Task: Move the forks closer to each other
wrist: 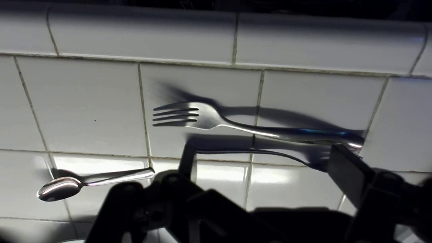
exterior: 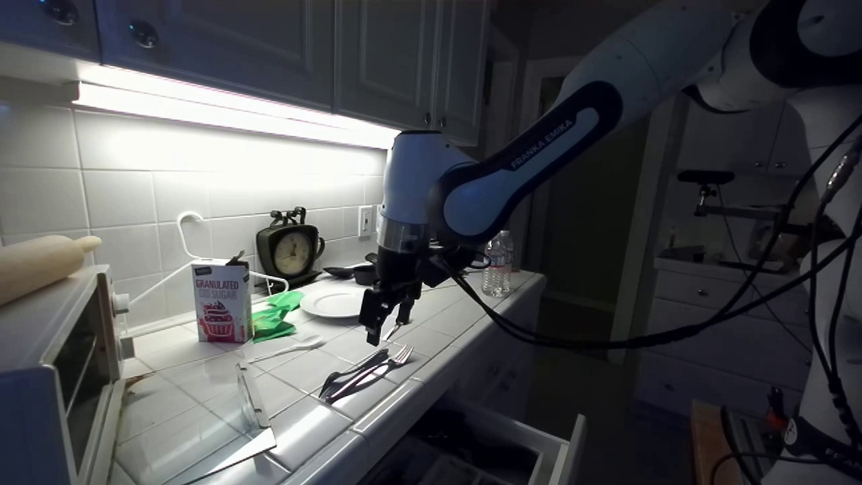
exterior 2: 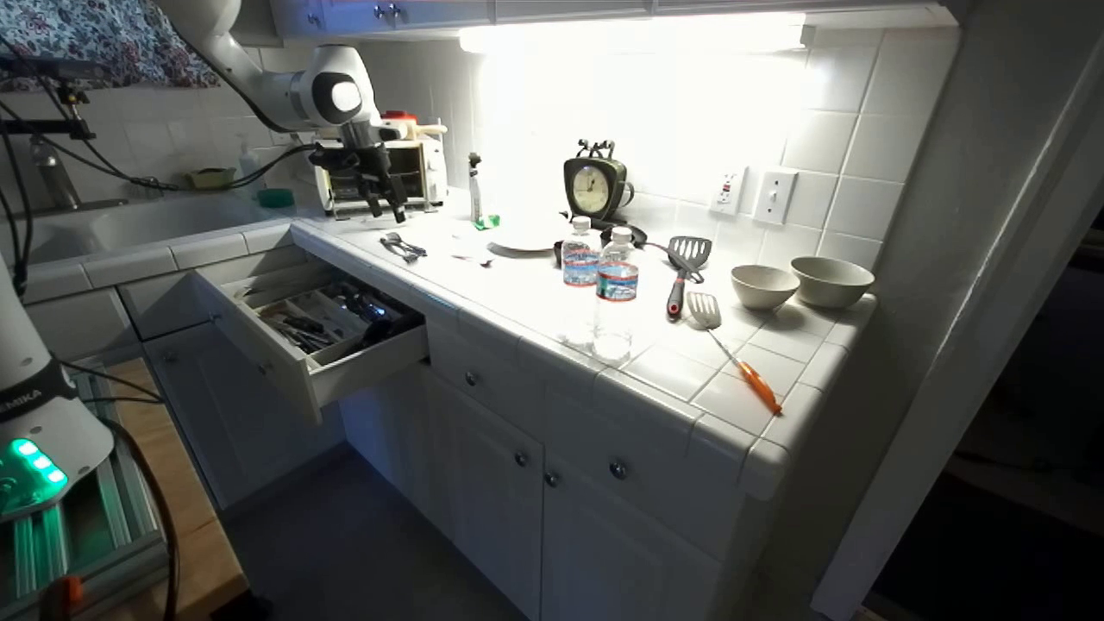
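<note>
Two silver forks lie side by side near the counter's front edge, heads at opposite ends. In the wrist view one fork (wrist: 270, 132) lies flat, tines left. The other fork (wrist: 253, 151) shows as a thin edge-on curve, tines right, partly hidden by the right finger; a narrow gap separates them at the left. The forks (exterior: 369, 374) also show in both exterior views (exterior 2: 404, 249). My gripper (wrist: 265, 152) is open and empty, its fingers spread along the edge-on fork. In both exterior views the gripper (exterior: 388, 330) hangs above the counter near the forks (exterior 2: 388, 216).
A metal spoon (wrist: 60, 189) lies left of the forks in the wrist view. A white plate (exterior: 333, 304), a white spoon (exterior: 296, 346), a sugar box (exterior: 222, 303) and a clear panel (exterior: 249, 397) stand or lie around. An open drawer (exterior 2: 371, 371) juts out below.
</note>
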